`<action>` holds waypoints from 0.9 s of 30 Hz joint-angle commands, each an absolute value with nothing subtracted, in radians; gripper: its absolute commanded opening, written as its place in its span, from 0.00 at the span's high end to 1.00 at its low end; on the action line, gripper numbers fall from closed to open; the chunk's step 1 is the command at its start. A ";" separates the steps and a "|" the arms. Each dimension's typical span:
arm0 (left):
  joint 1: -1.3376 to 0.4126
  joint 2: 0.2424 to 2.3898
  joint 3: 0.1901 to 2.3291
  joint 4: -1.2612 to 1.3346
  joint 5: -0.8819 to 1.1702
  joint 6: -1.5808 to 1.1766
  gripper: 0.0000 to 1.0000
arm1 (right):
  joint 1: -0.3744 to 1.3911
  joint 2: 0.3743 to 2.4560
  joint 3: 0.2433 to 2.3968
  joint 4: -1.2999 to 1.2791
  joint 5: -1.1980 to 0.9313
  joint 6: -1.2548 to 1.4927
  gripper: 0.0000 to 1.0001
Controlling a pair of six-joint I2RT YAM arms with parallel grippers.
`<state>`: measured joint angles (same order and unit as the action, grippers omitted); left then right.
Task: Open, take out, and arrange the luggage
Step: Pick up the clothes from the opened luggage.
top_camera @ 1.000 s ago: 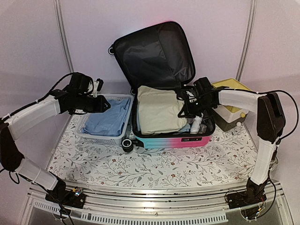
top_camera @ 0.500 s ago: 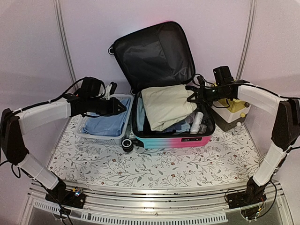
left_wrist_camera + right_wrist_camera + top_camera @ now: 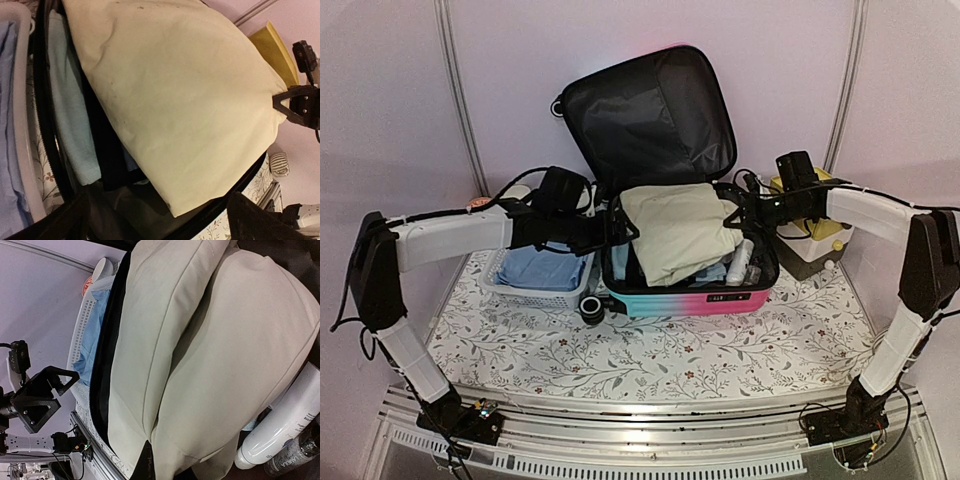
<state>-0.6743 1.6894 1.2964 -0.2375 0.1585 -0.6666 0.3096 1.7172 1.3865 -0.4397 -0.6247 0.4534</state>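
Crossing from the basket [image 3: 535,290] to the left rim of the open luggage [image 3: 690,298] sitting on the tabletop [image 3: 720,350], the left claw [image 3: 605,237] is gaping wide and empty while the right claw [image 3: 735,213] is keeping its pinch on the raised cream garment [image 3: 675,235], likely readying a two-armed lift-out.
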 commanded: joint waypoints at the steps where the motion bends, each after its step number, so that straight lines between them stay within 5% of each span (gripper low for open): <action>1: -0.660 1.732 1.334 -0.296 0.022 -0.725 0.02 | 0.297 1.728 1.372 -0.391 -0.586 0.430 0.98; 27: -0.719 1.954 1.489 -0.206 0.116 -1.067 0.24 | 0.295 1.744 1.349 -0.376 -0.575 0.426 0.98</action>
<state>-0.7128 1.9102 1.4315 -0.1982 0.1242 -1.0023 0.3061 1.7370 1.3537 -0.4244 -0.5884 0.4297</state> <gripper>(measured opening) 0.779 0.058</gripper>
